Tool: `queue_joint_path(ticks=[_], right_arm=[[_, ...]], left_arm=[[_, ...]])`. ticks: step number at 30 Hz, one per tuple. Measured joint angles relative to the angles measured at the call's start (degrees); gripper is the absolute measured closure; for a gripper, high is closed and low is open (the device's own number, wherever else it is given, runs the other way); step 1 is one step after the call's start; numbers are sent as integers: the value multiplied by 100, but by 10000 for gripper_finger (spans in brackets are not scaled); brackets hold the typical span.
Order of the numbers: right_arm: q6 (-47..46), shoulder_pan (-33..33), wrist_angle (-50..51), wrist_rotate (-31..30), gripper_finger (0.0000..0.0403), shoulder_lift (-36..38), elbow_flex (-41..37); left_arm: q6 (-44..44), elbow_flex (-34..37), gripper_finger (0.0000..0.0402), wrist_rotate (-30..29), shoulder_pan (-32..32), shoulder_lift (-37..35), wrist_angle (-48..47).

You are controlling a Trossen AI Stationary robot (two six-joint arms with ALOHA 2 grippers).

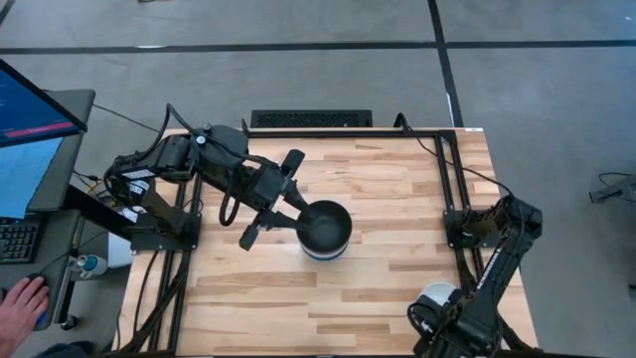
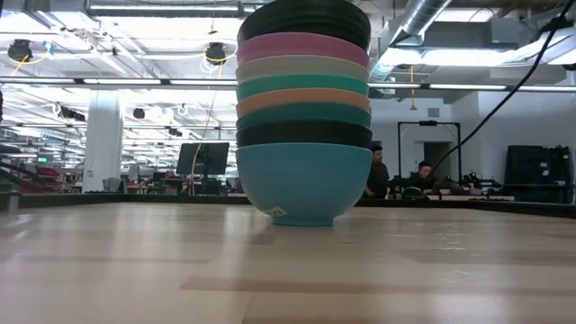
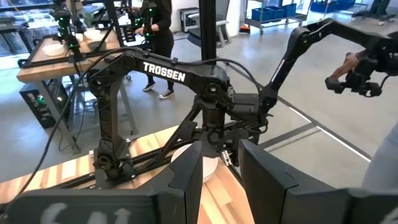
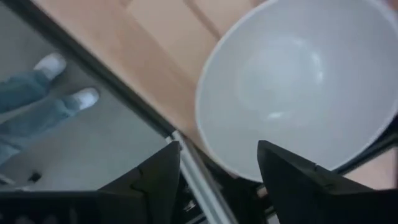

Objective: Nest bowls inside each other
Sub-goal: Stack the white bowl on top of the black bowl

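Standing mid-table in the high view, the stack of bowls (image 1: 326, 231) is nested — a black bowl (image 2: 304, 20) on top, a blue one (image 2: 302, 183) at the bottom. Just left of it hangs the left gripper (image 1: 270, 195), fingers spread. At lower right, the right gripper (image 4: 217, 171), also spread, hovers over a white bowl (image 4: 298, 81).

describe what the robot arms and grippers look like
Both arms are dark, nearly black, jointed links with black cables along them. The right arm carries white TROSSEN lettering. The left gripper has two long flat dark fingers; the right gripper shows two broad, dark, blunt fingers.
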State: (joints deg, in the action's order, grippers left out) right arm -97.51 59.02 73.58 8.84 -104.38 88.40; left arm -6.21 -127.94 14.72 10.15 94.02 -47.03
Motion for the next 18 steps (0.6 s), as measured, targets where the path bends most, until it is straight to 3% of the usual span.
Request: queue_joint_path(ticks=[18], right_arm=[[227, -218, -1049, 77, 181, 2, -725]], left_arm=[[-256, 0, 305, -17, 0, 0, -31]])
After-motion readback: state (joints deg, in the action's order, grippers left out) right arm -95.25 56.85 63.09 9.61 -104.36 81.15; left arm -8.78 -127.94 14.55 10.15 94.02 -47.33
